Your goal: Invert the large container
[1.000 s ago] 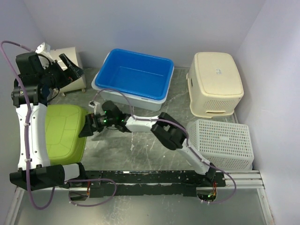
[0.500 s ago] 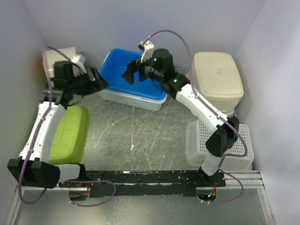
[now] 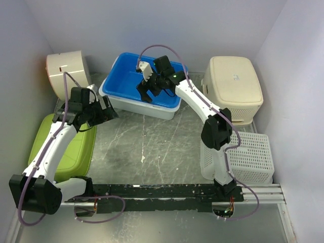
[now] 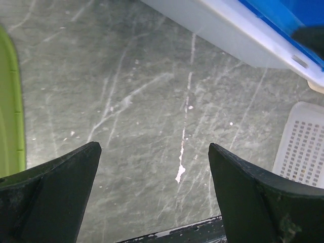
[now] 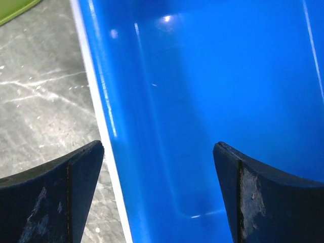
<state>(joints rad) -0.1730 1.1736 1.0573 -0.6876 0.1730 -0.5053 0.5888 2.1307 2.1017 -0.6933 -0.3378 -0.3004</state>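
Both arms shifted: right gripper hovers spread above the blue container; left gripper, spread, hangs just beside it.

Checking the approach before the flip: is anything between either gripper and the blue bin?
Nothing visible. The right gripper hangs open over the blue bin's rim, one finger on either side. The left gripper is open near the bin's left corner, with only bare table between.

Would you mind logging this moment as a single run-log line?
phase: pre-grasp | bin: upright, unheld | right gripper: open, over bin rim | left gripper: open, over table
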